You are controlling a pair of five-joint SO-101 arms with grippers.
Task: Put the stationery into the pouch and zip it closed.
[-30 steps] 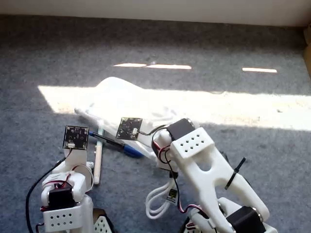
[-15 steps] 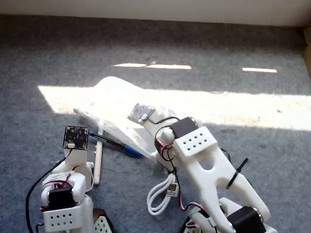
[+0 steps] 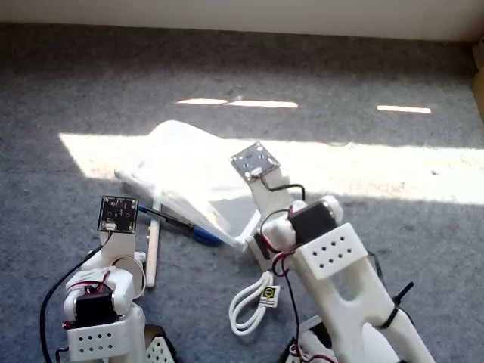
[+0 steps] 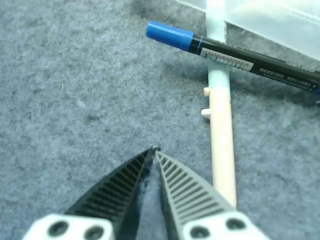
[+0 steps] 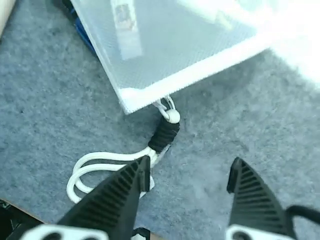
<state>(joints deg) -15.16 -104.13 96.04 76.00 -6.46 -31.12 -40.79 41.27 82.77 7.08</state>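
Nearest: left gripper (image 4: pixel 154 150), clenched on nothing, tips together low over the grey-carpeted worktop (image 3: pixel 393 76). Just beside it, white pen (image 4: pixel 220 145), long axis running straight away from the left arm's base toward the pouch. Across the pen's far end, resting on it, black marker (image 4: pixel 235 59) lying slantwise, blue cap pointing toward the right arm in the high view. Level with these, right gripper (image 5: pixel 190 160), spread wide and released, hanging above the looped white cord (image 5: pixel 100 167). Cord tied to the pouch's near corner. Beyond, translucent white pouch (image 3: pixel 189 170) flat on the carpet, long axis slanting from that corner away to the far left; zip perhaps open, hard to judge in the glare. Farther off, sunlit band (image 3: pixel 378 170) across the carpet, then pale wall (image 3: pixel 302 15).
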